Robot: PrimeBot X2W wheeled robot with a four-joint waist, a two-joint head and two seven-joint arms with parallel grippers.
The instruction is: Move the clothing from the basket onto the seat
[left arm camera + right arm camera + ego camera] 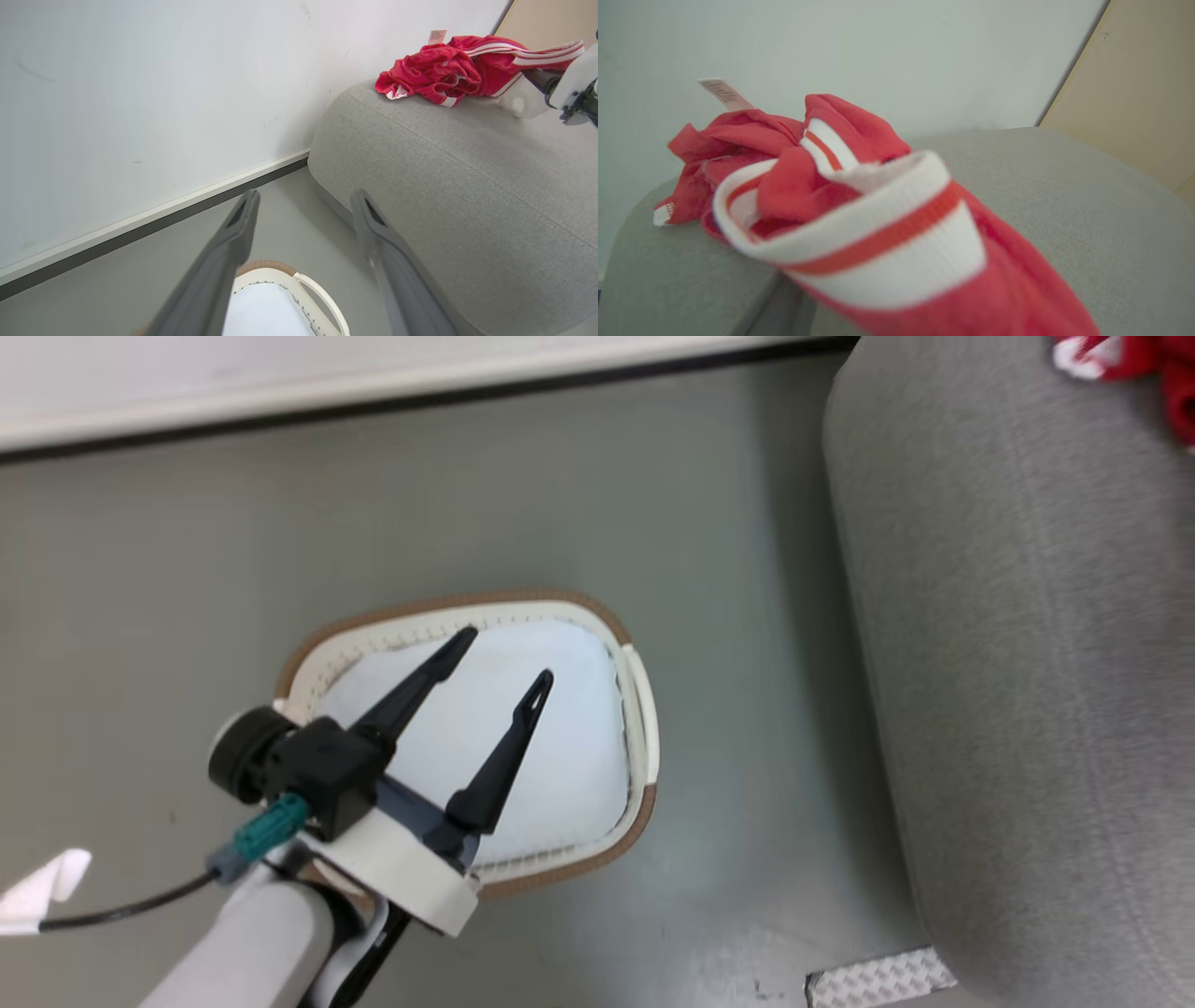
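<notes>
The white basket (642, 728) with its brown rim stands on the floor, and its pale lining (551, 747) shows inside. My left gripper (504, 658) hangs open over it, nothing between its fingers (240, 228). The red clothing (444, 65) with white stripes lies bunched on the far end of the light-grey seat (467, 186); a bit of it shows in the head view's top right corner (1134, 359). My right gripper (542, 79) reaches into the garment from the right. A red and white cuff (882, 233) drapes close to that wrist's camera and hides the fingers.
A white wall with a dark skirting strip (154, 224) runs behind the basket and the seat. Grey floor (747, 616) lies between basket and seat. A ridged metal plate (878, 978) sits by the seat's foot, a white scrap (42, 887) at the left.
</notes>
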